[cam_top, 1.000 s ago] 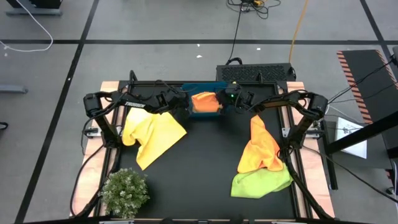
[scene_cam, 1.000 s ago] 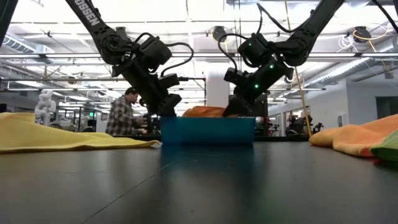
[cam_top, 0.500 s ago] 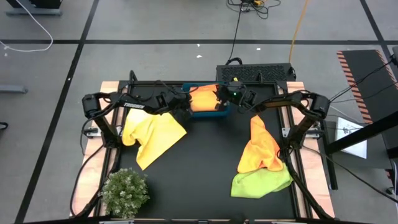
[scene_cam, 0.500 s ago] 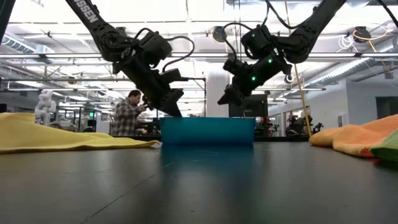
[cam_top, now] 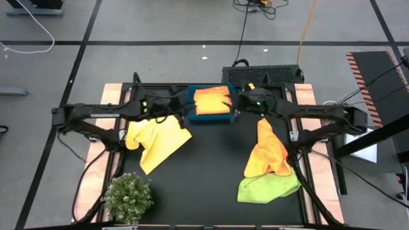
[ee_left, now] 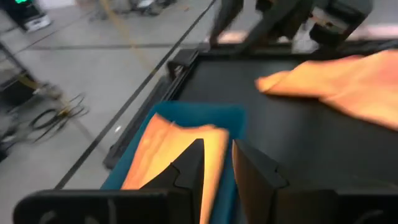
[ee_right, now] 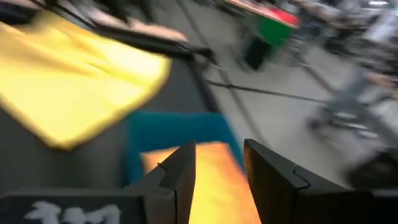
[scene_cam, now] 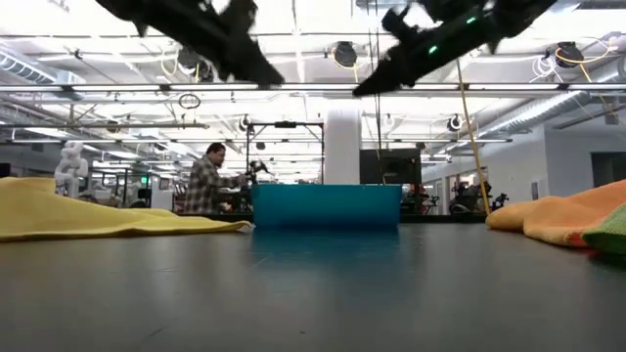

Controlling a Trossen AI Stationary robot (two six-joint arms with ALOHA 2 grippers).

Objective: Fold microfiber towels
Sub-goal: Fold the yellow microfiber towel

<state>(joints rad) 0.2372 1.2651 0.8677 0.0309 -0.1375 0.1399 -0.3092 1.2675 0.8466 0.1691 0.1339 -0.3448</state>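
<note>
A folded orange towel [cam_top: 212, 101] lies inside the blue bin [cam_top: 213, 119] at the table's far middle. My left gripper [cam_top: 185, 112] hangs high over the bin's left end, open and empty; its wrist view [ee_left: 217, 152] looks down on the orange towel [ee_left: 165, 155]. My right gripper [cam_top: 238, 110] hangs high over the bin's right end, open and empty [ee_right: 219, 155]. In the low view both grippers [scene_cam: 266, 74] [scene_cam: 365, 88] are well above the bin [scene_cam: 326, 206]. A crumpled yellow towel [cam_top: 156, 140] lies at the left. A loose orange towel [cam_top: 267, 150] lies at the right, overlapping a lime green one [cam_top: 268, 187].
A small bushy plant [cam_top: 129, 197] stands at the near left corner. The black tabletop between the yellow towel and the orange and green pile is bare [cam_top: 211, 166]. A person [scene_cam: 203, 181] shows in the room beyond the table.
Both grippers have gone up from the bin, well clear of its rim, and their arms have stretched out. The orange towel, which bulged above the bin's rim a second ago, stays in the bin and lies flatter, below the rim in the low view.
</note>
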